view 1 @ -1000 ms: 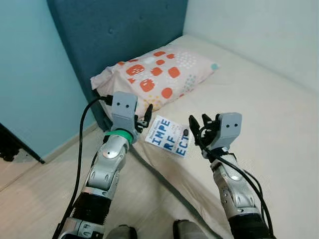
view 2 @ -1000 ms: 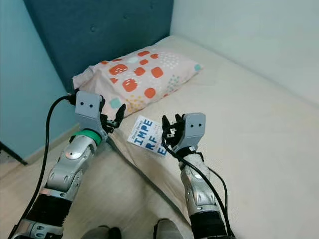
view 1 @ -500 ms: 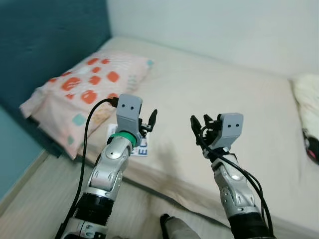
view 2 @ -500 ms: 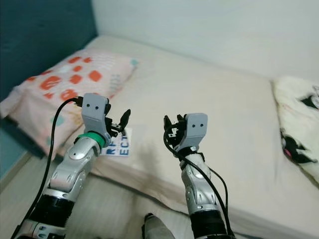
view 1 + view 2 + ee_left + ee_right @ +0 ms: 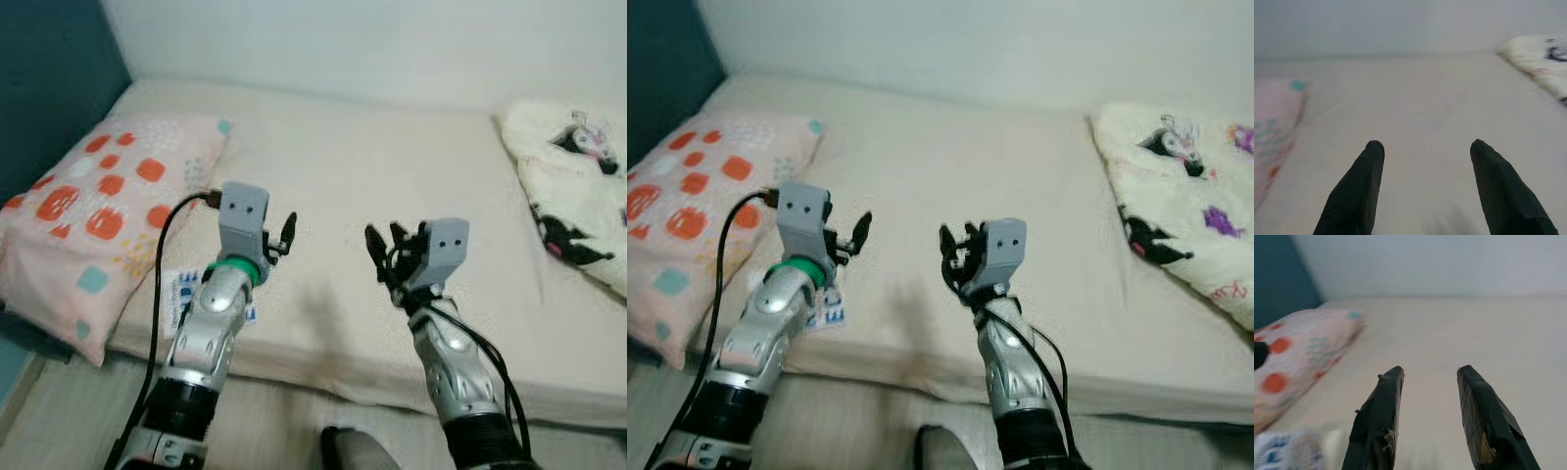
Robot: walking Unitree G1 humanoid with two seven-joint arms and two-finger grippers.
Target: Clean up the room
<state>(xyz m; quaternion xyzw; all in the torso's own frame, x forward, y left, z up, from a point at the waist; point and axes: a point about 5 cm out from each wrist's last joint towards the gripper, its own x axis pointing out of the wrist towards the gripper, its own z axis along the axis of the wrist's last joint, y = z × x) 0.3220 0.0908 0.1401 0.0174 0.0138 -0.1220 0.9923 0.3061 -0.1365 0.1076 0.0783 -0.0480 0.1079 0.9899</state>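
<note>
A small white book with blue letters (image 5: 182, 295) lies near the bed's front edge, partly hidden behind my left arm. The book also appears blurred in the right wrist view (image 5: 1283, 450). My left gripper (image 5: 278, 239) is held up above the beige bed sheet (image 5: 392, 166), open and empty. My right gripper (image 5: 388, 251) hovers beside it at the same height, also open with nothing between its fingers. A pillow with orange spots (image 5: 88, 196) lies at the bed's left end. At the right end is a white blanket with black cartoon figures (image 5: 578, 176).
A dark teal headboard (image 5: 49, 78) rises at the far left and a pale wall (image 5: 343, 39) runs behind the bed. A strip of wood floor (image 5: 284, 421) shows below the bed's front edge, with my foot (image 5: 353, 450) on it.
The camera has swung to the right: headboard and pillow slid left and the cartoon blanket came into view. Both arms keep the same raised pose with open fingers.
</note>
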